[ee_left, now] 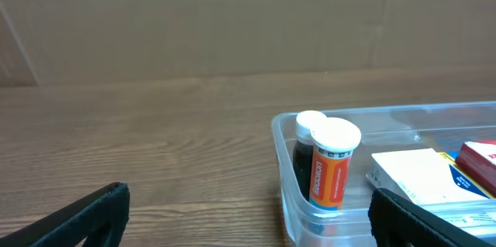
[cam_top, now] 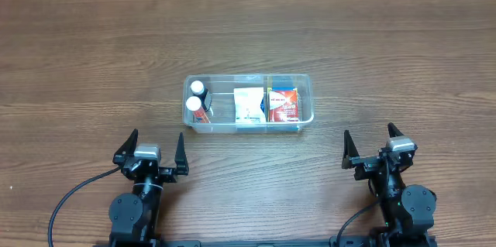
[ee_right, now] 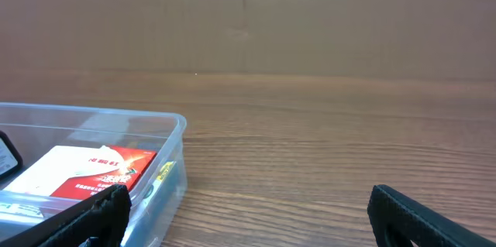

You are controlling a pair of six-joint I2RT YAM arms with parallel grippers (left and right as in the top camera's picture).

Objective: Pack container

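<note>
The clear plastic container [cam_top: 305, 83] sits at the table's middle. It holds two white-capped bottles [cam_top: 195, 103] at its left end, a white box [cam_top: 248, 106] in the middle and a red packet [cam_top: 283, 104] at the right. My left gripper [cam_top: 152, 152] is open and empty, near the table's front edge, in front of the container's left end. My right gripper [cam_top: 375, 148] is open and empty, in front and to the right of the container. The left wrist view shows the container's left corner [ee_left: 288, 189] and an orange bottle [ee_left: 331, 165]. The right wrist view shows the container's right corner [ee_right: 172, 171] and the red packet [ee_right: 101, 169].
The wooden table [cam_top: 93, 61] surrounds the container on all sides. A plain brown wall [ee_left: 232, 22] stands behind the table's far edge. Black cables run from both arm bases at the front edge.
</note>
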